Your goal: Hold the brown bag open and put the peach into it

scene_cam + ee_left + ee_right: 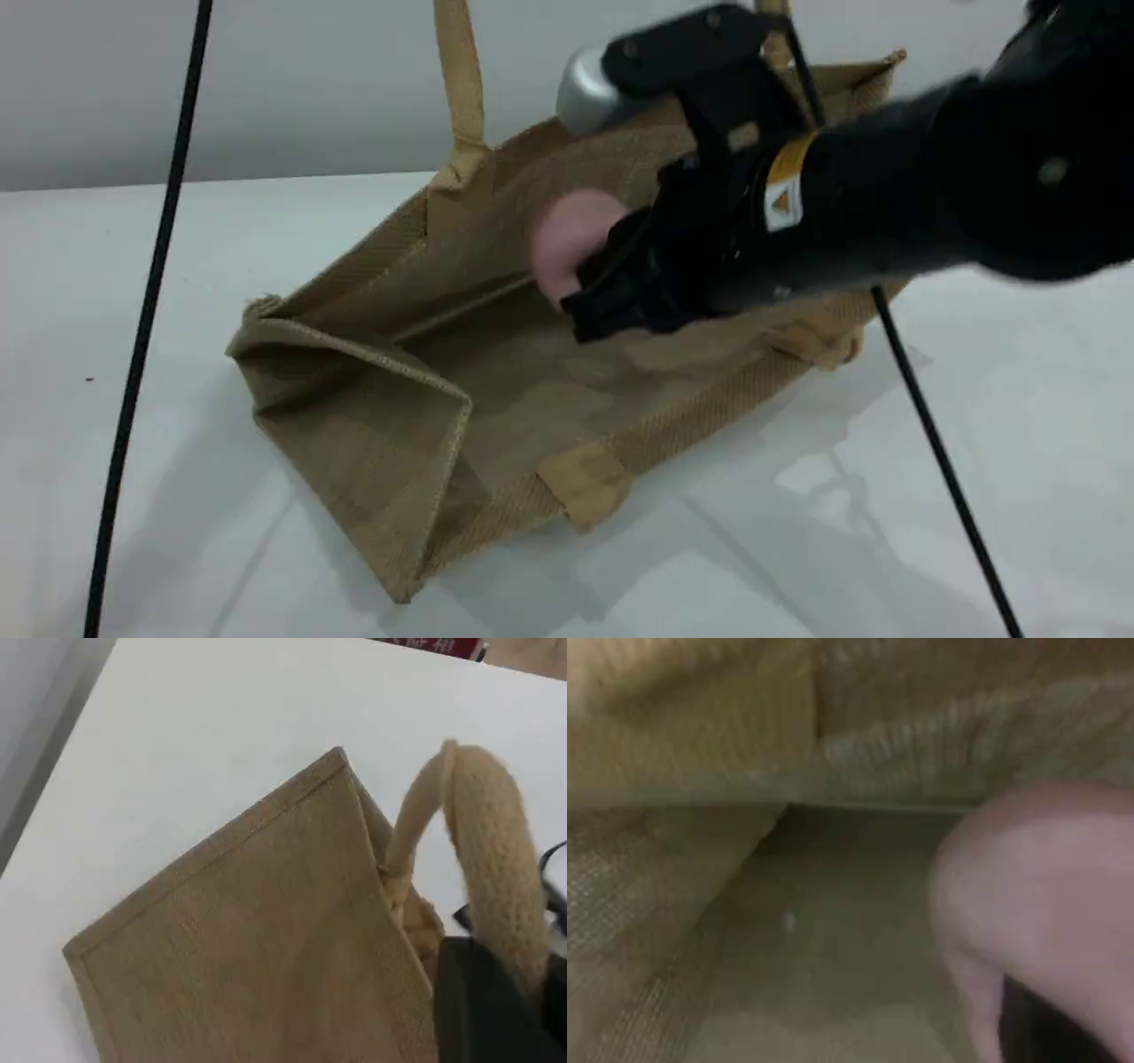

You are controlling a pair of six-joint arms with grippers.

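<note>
The bag [425,390] is the landmark here: it sits on the white table [133,266] with its mouth gaping upward and toward the camera, its long axis running from the near-left corner to the far-right corner. On the left, one handle [461,80] rises straight up from the bag's far rim out of the top of the scene view; the left wrist view shows the left gripper [496,1010] shut on that padded handle [496,868], pulling the far wall up. That lift looks to be what keeps the mouth wide, so the other arm can get in. The near handle [589,483] lies slack against the bag's near wall. Further right, the right gripper [611,283] reaches down inside the bag's mouth, its jaws closed on the peach [571,239], which hangs above the bag's floor, close to the far wall. The peach is round, so no heading can be read from it. By my judgement, it is ready to be let go.
</note>
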